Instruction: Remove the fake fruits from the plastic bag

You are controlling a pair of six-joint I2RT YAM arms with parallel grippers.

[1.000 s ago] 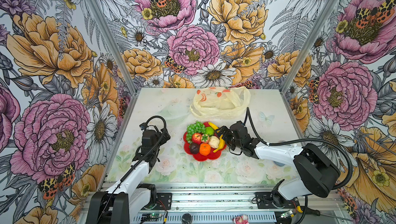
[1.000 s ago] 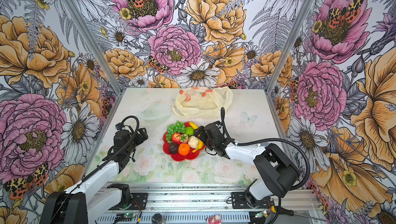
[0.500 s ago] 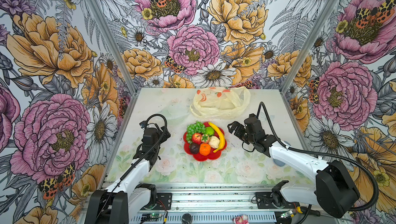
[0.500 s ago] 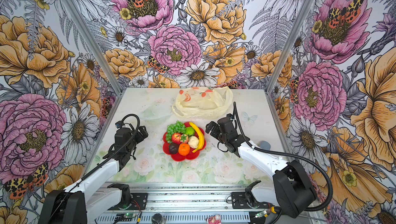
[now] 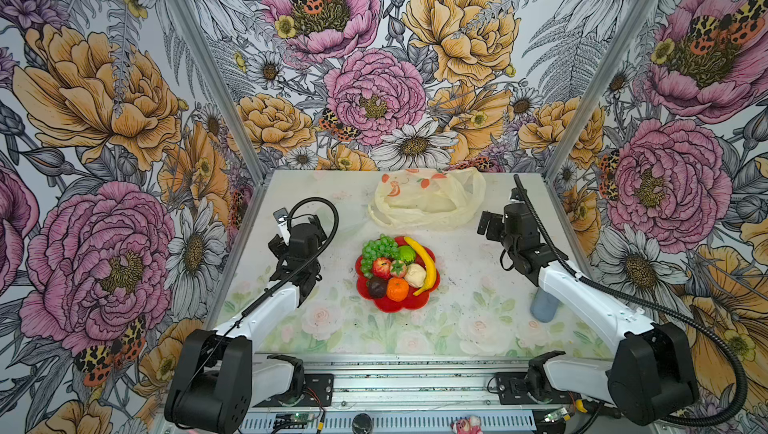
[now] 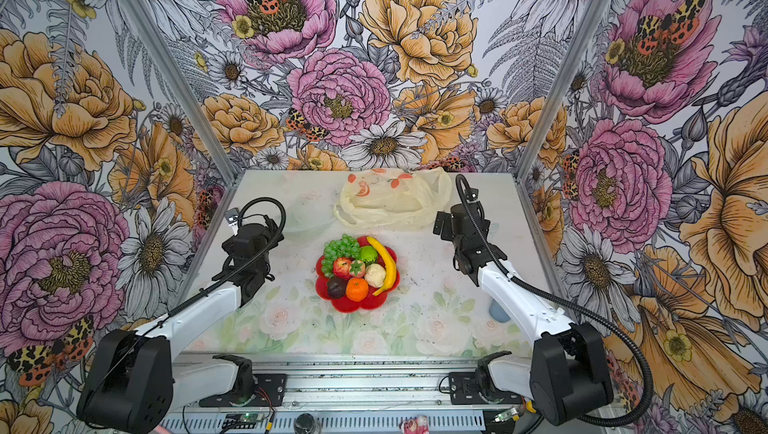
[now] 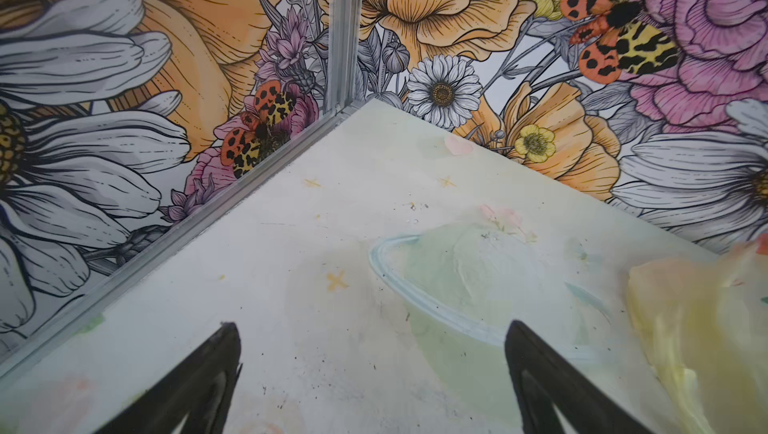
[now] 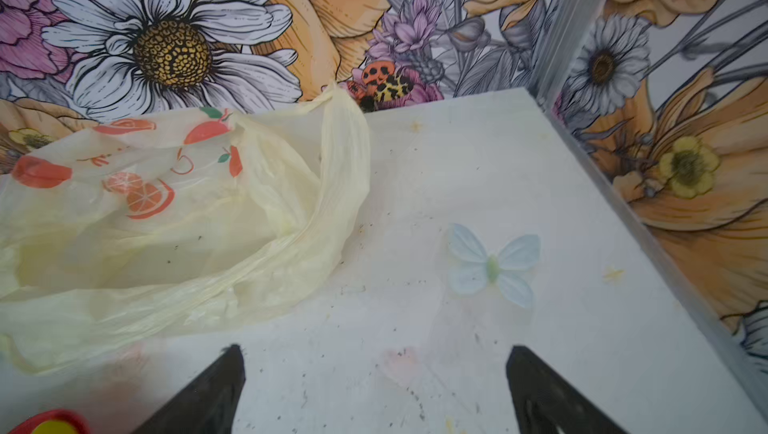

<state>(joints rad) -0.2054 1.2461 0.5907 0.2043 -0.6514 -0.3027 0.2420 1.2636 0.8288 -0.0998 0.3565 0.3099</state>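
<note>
The fake fruits point(image 5: 395, 263) point(image 6: 359, 266) are heaped on a red flower-shaped plate point(image 5: 392, 307) mid-table: green grapes point(image 5: 378, 249), a banana point(image 5: 424, 261), an orange point(image 5: 397, 288) and several more. Behind the plate, the pale-yellow plastic bag point(image 5: 428, 199) point(image 6: 390, 199) point(image 8: 145, 224) lies slack and flattened, and no fruit shows inside it. To the left of the plate my left gripper point(image 5: 305, 224) point(image 7: 372, 328) stands open over bare table. Right of the bag, my right gripper point(image 5: 492, 224) point(image 8: 374, 349) is also open, holding nothing.
A grey-blue pad point(image 5: 544, 307) lies at the right, half under the right arm. Flowered walls close in the table's left, back and right sides. An edge of the bag point(image 7: 698, 328) shows in the left wrist view.
My right gripper has drawn back from the plate toward the right and rear, leaving the banana lying on the plate's right side. The left arm has moved a little.
</note>
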